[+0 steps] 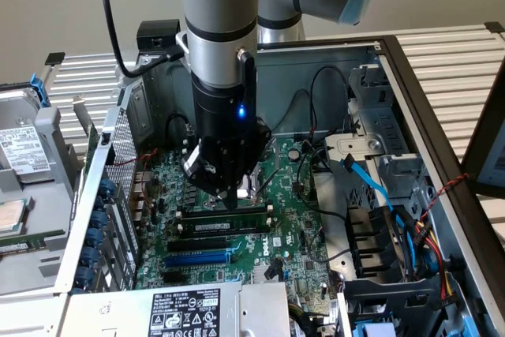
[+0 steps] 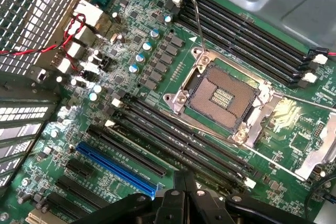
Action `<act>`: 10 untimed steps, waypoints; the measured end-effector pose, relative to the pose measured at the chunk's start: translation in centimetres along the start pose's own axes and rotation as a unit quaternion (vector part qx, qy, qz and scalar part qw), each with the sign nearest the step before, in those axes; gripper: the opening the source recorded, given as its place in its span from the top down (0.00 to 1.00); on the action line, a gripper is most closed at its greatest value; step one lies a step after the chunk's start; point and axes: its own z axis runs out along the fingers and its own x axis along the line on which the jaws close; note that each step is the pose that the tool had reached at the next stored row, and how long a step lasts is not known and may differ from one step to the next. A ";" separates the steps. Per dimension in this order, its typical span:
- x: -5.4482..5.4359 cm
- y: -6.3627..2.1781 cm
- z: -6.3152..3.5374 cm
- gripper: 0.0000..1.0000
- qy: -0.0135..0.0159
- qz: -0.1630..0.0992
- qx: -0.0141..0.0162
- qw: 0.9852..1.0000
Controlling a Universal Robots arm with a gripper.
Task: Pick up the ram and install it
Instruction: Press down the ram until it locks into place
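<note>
Quickly: the open grey metal computer case [image 1: 442, 155] holds a green motherboard [image 1: 292, 234] with long black plastic slots [image 1: 197, 244] and a long blue slot [image 1: 197, 259]. The ram [image 1: 225, 227], a thin green stick with a white label strip, stands seated in a black slot, just beside the black gripper [image 1: 232, 201]. The gripper's tip hangs low over the neighbouring slot.

The wrist view adds the open silver processor socket [image 2: 220, 95], the red wire [image 2: 73, 30] and the gripper [image 2: 185, 186] with fingers pressed together and nothing seen between them. The exterior view adds the light-blue cable [image 1: 371, 187] inside the case.
</note>
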 end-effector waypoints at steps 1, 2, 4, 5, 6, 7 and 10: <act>0.0 0.00 0.00 0.89 0.000 0.006 0.000 1.000; 0.0 0.00 -0.01 0.89 0.000 0.012 0.000 1.000; 0.0 0.00 -0.02 0.89 0.000 0.023 0.000 1.000; 0.0 0.00 -0.02 0.89 0.000 0.029 0.001 1.000; 0.0 0.00 -0.03 0.89 0.000 0.035 0.001 0.999; 0.0 0.00 -0.03 0.89 -0.001 0.041 0.001 0.999; 0.0 0.00 -0.07 0.89 -0.001 0.081 0.001 0.997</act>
